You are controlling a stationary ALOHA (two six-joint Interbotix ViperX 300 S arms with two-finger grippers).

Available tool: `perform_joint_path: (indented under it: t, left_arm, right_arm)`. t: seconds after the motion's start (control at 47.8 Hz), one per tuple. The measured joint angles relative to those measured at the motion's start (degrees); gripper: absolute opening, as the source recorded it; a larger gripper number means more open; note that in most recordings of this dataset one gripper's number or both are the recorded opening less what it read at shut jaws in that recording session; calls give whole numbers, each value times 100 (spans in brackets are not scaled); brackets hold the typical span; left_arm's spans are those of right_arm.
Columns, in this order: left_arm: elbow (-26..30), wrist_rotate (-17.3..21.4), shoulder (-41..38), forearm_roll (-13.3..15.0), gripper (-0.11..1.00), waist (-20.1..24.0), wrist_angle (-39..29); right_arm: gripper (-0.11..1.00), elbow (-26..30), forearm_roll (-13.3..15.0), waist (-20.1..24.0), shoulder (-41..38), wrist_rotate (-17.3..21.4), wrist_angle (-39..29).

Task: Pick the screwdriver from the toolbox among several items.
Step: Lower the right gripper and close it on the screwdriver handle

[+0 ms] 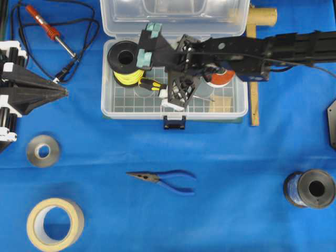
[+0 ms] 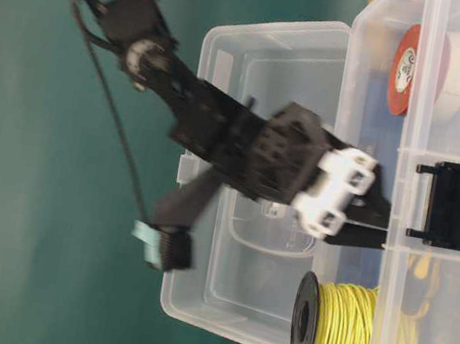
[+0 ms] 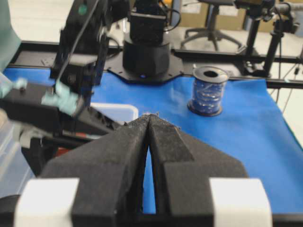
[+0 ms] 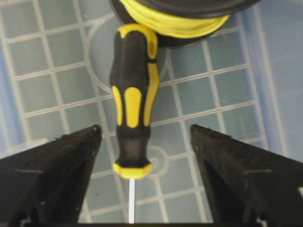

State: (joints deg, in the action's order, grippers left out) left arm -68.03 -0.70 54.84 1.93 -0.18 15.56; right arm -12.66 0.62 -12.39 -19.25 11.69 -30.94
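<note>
Yellow-and-black, the screwdriver (image 4: 134, 97) lies flat on the grid floor of the toolbox (image 1: 113, 110), its handle end touching the yellow wire spool (image 1: 125, 63). We note the right gripper (image 4: 144, 184) is spread, one finger on each side of the handle, shaft running back between them. The left gripper (image 3: 149, 125), pressed together, sits well apart.

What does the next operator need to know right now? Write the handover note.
Right gripper: open, inside the toolbox, jaws on either side of the screwdriver, not yet closed.
Left gripper: shut, empty, parked at the table's left edge.
Screwdriver: flat on the grid floor, handle end against the yellow wire spool.
Done: approach and alignment.
Left: close on the handle, lift it clear of the box.
</note>
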Motion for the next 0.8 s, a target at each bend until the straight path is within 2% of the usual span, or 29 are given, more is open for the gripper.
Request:
perform_joint_path:
  t: [0.188, 0.251, 0.377, 0.544, 0.795]
  left_arm:
    - [-26, -9, 9, 0, 0, 0, 0]
    - [-35, -9, 9, 0, 0, 0, 0]
    - [-35, -9, 0, 0, 0, 0, 0]
    - [-44, -9, 0, 0, 0, 0, 0]
    - [-35, -18, 9, 0, 0, 0, -18]
  right_arm:
    - [72, 44, -9, -18, -246, 0, 141]
    - [59, 44, -9, -18, -246, -44, 167]
    - [25, 53, -9, -9, -246, -44, 149]
    - [25, 44, -18, -9, -105, -18, 0]
    - [25, 44, -26, 9, 879, 35, -466]
